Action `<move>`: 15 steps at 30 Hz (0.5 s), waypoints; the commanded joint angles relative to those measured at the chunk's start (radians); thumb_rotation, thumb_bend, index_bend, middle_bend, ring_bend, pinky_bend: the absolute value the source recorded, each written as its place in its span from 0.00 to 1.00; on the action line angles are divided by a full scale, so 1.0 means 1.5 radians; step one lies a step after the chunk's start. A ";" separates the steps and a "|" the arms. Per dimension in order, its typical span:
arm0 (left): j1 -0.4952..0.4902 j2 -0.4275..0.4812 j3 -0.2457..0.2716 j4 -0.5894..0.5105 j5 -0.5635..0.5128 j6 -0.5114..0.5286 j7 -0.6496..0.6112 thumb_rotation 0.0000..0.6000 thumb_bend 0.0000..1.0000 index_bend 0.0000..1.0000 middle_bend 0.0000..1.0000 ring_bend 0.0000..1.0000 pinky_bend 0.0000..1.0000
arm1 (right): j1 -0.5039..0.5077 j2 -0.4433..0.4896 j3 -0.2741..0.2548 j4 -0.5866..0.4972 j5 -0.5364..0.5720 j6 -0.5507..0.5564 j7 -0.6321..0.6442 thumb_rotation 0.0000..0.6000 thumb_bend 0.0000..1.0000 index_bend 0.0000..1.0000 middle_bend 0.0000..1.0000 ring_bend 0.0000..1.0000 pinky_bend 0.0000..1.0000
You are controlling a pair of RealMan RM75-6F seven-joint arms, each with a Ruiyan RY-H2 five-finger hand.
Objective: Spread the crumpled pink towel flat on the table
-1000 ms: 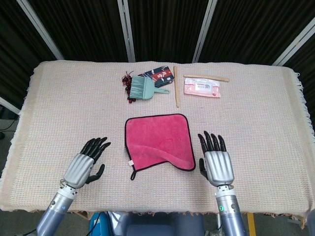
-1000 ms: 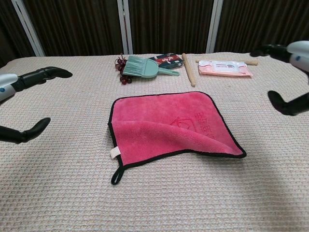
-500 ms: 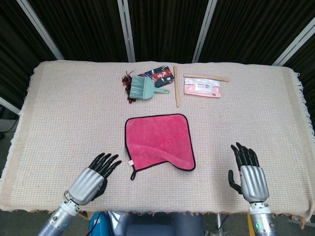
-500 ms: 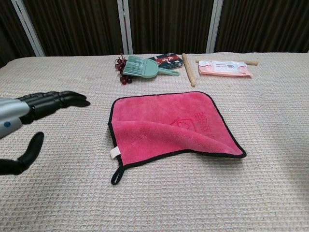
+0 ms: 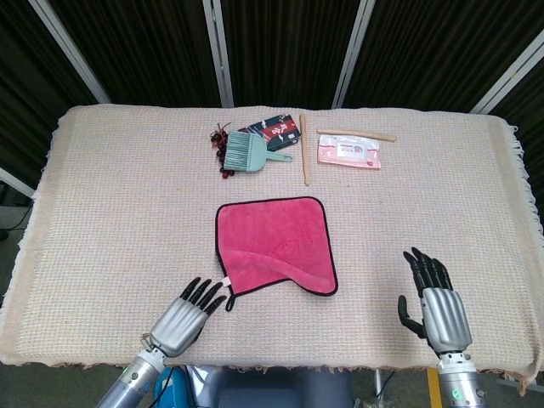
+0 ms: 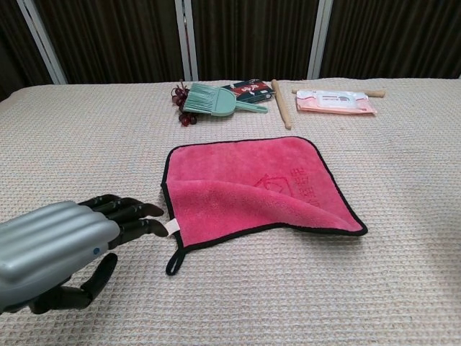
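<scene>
Head view: the pink towel [image 5: 274, 244] lies mid-counter on the woven cloth, mostly flat, with its near right part still folded over in a diagonal crease. The left hand [image 5: 185, 316], fingers apart and holding nothing, has slid rightward along the near edge over the last second, so its fingertips now sit just beside the towel's near left corner and hanging loop. The right hand [image 5: 433, 303], also spread and empty, has pulled back toward the near edge and now rests well apart from the towel.

Chest view: the left hand [image 6: 68, 249] fills the lower left, its fingertips [image 6: 148, 210] almost touching the white tag at the towel's [image 6: 252, 184] corner. The right hand is out of frame. It looks like the left hand is lining up to pin or pinch that corner, so the fold can be opened.
</scene>
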 commanded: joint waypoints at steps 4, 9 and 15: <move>-0.028 -0.077 -0.045 0.034 -0.099 -0.025 0.087 1.00 0.86 0.14 0.04 0.00 0.00 | -0.010 -0.003 0.012 0.008 -0.005 -0.019 0.010 1.00 0.58 0.00 0.00 0.00 0.00; -0.041 -0.116 -0.059 0.064 -0.120 -0.019 0.110 1.00 0.86 0.11 0.03 0.00 0.00 | -0.021 -0.002 0.017 0.007 -0.018 -0.025 0.011 1.00 0.58 0.00 0.00 0.00 0.00; -0.053 -0.151 -0.074 0.089 -0.129 -0.018 0.105 1.00 0.86 0.09 0.00 0.00 0.00 | -0.029 0.001 0.026 0.005 -0.023 -0.035 0.017 1.00 0.58 0.00 0.00 0.00 0.00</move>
